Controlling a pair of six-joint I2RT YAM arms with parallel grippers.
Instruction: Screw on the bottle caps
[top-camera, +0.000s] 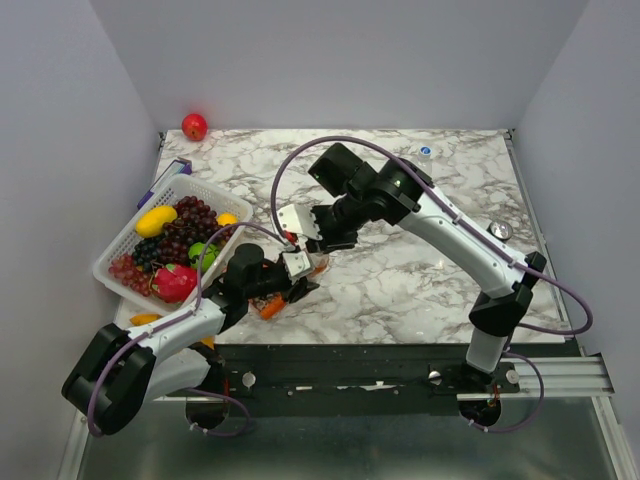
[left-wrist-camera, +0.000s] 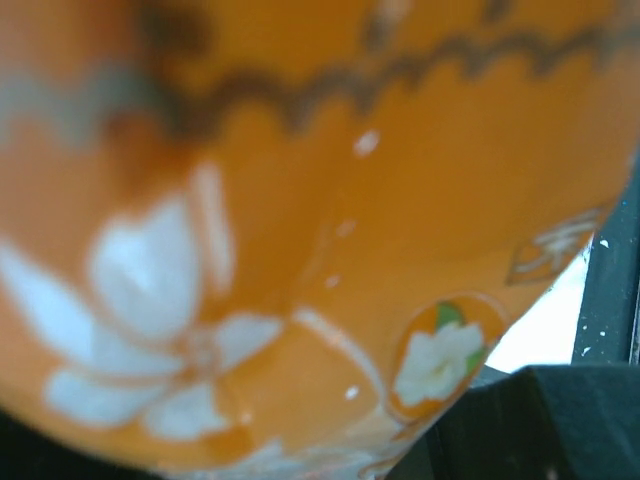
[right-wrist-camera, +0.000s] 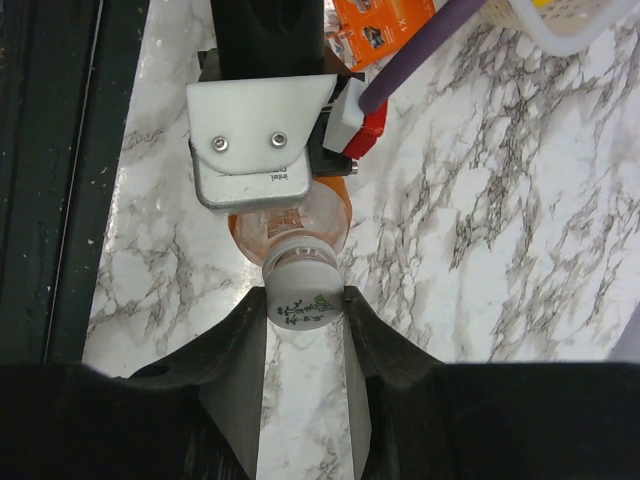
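Threading the whitish cap (right-wrist-camera: 302, 296) onto the orange bottle (left-wrist-camera: 300, 250), just beside the fruit basket (top-camera: 110, 262) | right gripper (right-wrist-camera: 305, 312) closed narrowly on the cap, left gripper (top-camera: 288, 288) closed round the bottle body | next, we judge: turn the cap about the neck axis while bracing the bottle.

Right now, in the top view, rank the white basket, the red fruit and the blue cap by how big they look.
Largest to smallest:
white basket
red fruit
blue cap
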